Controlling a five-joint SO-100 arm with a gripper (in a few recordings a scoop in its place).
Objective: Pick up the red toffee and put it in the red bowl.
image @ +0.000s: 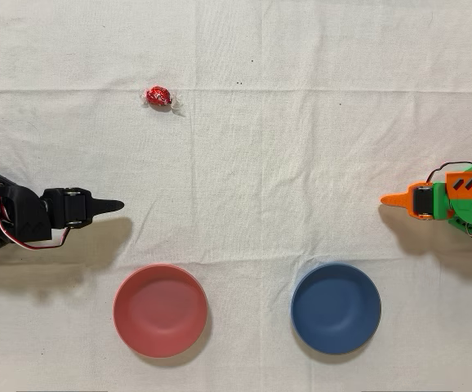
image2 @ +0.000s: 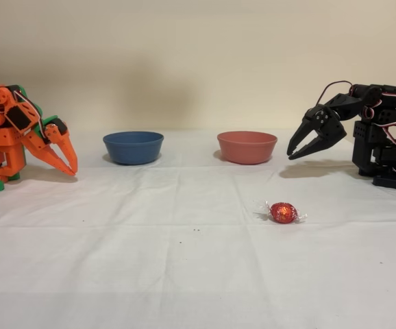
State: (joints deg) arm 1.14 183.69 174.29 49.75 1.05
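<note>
— Where's the red toffee (image: 158, 97)?

— On the white cloth of the tabletop (image: 301, 147), alone, well apart from the black arm's gripper (image2: 295, 152). In the fixed view it lies in front of the red bowl (image2: 246, 147), nearer the camera.

— And the fingers (image2: 314, 142)?

— Shut, pinching nothing, tips pointing down just beside the red bowl, above the cloth.

— Anything else?

— A dark blue bowl (image: 336, 308) beside the red one, and the idle orange arm (image2: 27, 133) at the far side.

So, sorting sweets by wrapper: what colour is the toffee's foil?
Shiny red, clear twisted ends; toffee shows best in the fixed view.
</note>
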